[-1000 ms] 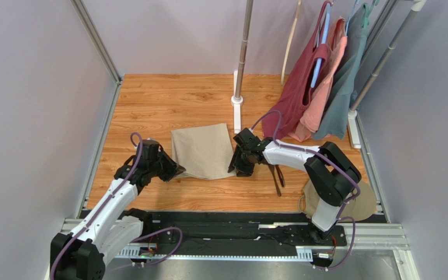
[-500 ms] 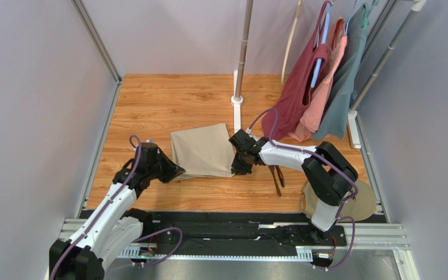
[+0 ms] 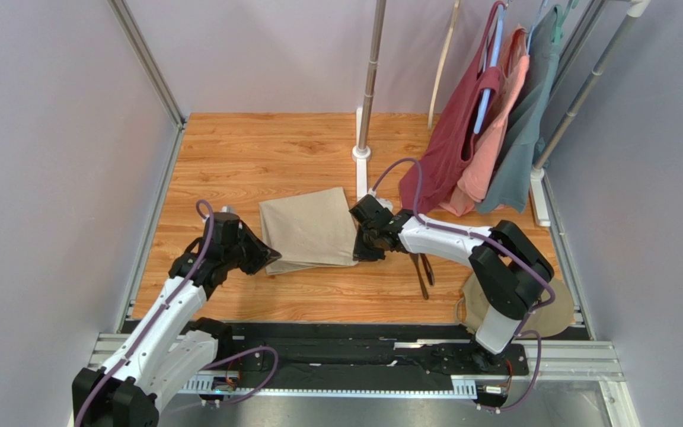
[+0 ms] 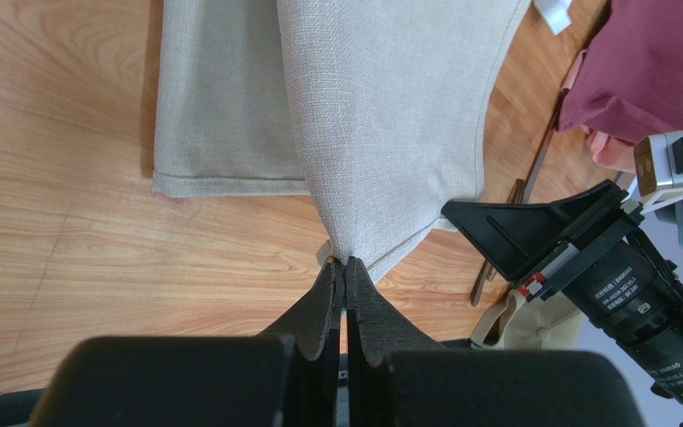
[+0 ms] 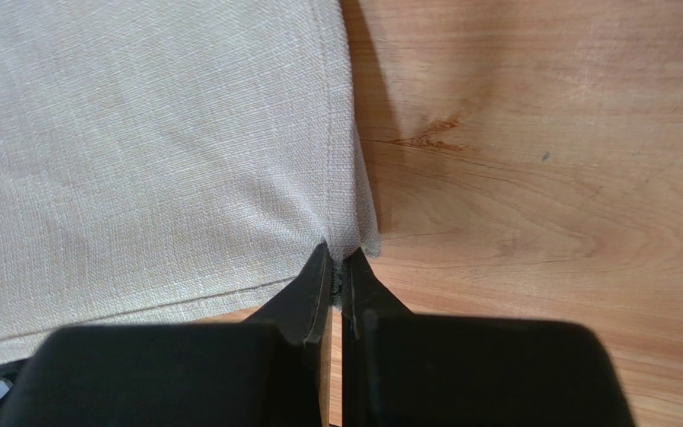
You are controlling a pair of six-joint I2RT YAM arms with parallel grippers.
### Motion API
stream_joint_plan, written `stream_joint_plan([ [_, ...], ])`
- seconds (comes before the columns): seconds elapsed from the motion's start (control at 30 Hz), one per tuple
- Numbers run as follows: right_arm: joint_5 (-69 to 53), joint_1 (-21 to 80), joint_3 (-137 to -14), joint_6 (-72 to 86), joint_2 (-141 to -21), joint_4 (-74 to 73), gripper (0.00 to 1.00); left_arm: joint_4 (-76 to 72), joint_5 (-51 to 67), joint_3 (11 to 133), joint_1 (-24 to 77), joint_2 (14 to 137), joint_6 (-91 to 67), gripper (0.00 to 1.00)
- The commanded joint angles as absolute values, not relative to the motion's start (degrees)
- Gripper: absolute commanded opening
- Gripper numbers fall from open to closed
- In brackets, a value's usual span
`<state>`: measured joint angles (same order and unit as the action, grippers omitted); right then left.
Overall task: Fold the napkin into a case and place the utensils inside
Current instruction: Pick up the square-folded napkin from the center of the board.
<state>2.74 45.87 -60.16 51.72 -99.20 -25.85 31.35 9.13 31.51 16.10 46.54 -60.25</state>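
On the wooden bench (image 3: 247,151), mid-frame, we see the left tool (image 3: 271,261) and right tool (image 3: 357,252) each clamped on a napkin (image 3: 309,229) corner.

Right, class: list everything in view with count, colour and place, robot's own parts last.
napkin: one, beige-tan, mid-table.
utensils: count unclear, dark brown, right of napkin.
cap: one, tan, by right arm's base.
garments: three, maroon, salmon, grey-teal, hanging far right.
pole: one, silver, upright, far middle.
table: one, wood-grain.
left hand: one, black, shut on napkin's near left corner.
right hand: one, black, shut on napkin's near right corner.
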Motion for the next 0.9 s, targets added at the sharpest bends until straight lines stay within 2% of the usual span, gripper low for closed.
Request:
stream_joint_plan([
  [0.0, 5.5, 44.8, -61.5, 46.6, -95.2, -26.0, 0.0, 33.1, 5.0, 36.9, 15.8, 46.6, -56.7, 0.0],
  [0.27, 1.1, 42.1, -63.6, 45.9, -97.6, -25.6, 0.0, 32.6, 5.2, 38.4, 15.8, 48.6, -56.5, 0.0],
  [0.47, -9.6, 41.7, -62.9, 42.4, -102.5, -21.3, 0.03, 31.8, 5.3, 35.0, 15.8, 47.7, -57.4, 0.0],
  [0.63, -12.5, 42.0, -61.7, 42.9, -102.8, -19.2, 0.15, 32.0, 5.3, 34.5, 15.8, 47.4, -57.0, 0.0],
  [0.67, -12.4, 42.0, -61.7, 42.5, -102.9, -19.8, 0.23, 32.0, 5.4, 34.3, 15.8, 47.3, -57.0, 0.0],
  [0.87, -10.3, 42.3, -60.6, 41.2, -101.7, -22.6, 0.38, 31.6, 5.6, 33.3, 15.8, 46.9, -57.1, 0.0],
])
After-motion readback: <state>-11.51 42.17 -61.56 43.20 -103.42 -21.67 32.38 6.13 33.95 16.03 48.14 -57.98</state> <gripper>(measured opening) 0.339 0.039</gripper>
